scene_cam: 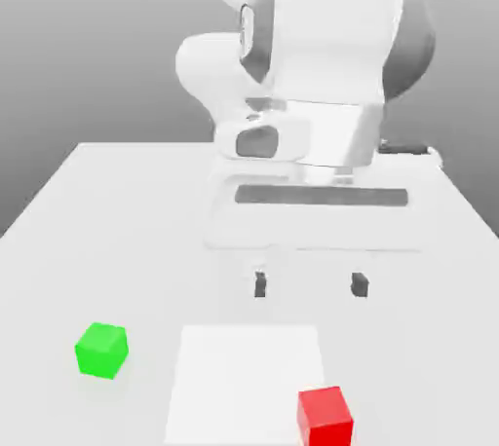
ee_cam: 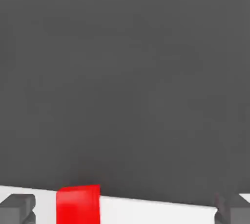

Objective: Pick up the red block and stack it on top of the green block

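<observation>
The red block sits on the table down at the near edge of the exterior view, toward that view's right, just off the corner of a pale square patch. Nothing touches it. Well apart from it, across that patch on the exterior view's left, rests the green block, also alone and flat on the surface.

Above and behind the 2 cubes hangs the gripper, its 2 dark fingertips spread wide with nothing between them. Jaws fully open, then, and empty. In the hand view the red block shows near 1 fingertip, not centred in the gap.

So this reads as the approach step: no grasp yet, nothing stacked. The next move, by my reckoning, calls for bringing the hand over toward the red cube until it lies squarely between the fingers, then descending to straddle it before closing. Off-centre, a finger could land on top or nudge it.
</observation>
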Robot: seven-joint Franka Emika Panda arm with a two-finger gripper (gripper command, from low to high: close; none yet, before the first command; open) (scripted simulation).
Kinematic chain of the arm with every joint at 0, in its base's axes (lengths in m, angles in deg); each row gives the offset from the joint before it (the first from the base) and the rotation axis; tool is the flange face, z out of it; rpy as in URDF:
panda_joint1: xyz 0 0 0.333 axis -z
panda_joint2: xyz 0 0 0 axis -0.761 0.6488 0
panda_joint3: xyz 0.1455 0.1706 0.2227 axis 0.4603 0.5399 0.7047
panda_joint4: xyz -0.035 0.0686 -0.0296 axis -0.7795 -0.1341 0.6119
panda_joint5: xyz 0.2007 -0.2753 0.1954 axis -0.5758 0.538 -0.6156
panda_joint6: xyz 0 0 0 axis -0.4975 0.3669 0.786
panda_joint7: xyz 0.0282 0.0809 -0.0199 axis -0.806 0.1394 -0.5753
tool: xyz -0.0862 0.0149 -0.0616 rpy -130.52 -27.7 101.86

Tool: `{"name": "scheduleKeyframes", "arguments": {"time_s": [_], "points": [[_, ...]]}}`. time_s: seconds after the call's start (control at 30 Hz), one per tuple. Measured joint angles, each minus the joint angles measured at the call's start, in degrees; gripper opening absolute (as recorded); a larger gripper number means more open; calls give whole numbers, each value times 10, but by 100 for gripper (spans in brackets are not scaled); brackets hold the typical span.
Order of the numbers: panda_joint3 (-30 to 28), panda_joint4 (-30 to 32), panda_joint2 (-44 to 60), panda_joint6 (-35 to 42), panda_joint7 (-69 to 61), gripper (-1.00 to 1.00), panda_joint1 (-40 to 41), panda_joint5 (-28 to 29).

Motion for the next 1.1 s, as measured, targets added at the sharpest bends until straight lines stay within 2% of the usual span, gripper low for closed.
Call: {"name": "scheduleKeyframes", "arguments": {"time_s": [0.17, 0.3, 0.33, 0.57, 0.73, 0.97, 1.03, 1.1], "points": [[13, 11, 99, -39, -14, 0, -4, -17], [-1, 1, 182, -100, 0, 0, -16, 2], [-7, -2, 200, -115, 4, -100, -21, 7], [-8, -2, 204, -118, 5, -100, -21, 8], [5, 16, 115, -49, -23, -100, -3, -24], [-89, 106, 15, -37, -111, -100, 128, -53], [-126, 141, -26, -34, -149, -100, 210, -62], [-124, 158, -26, -52, -172, -100, 333, -72]]}}
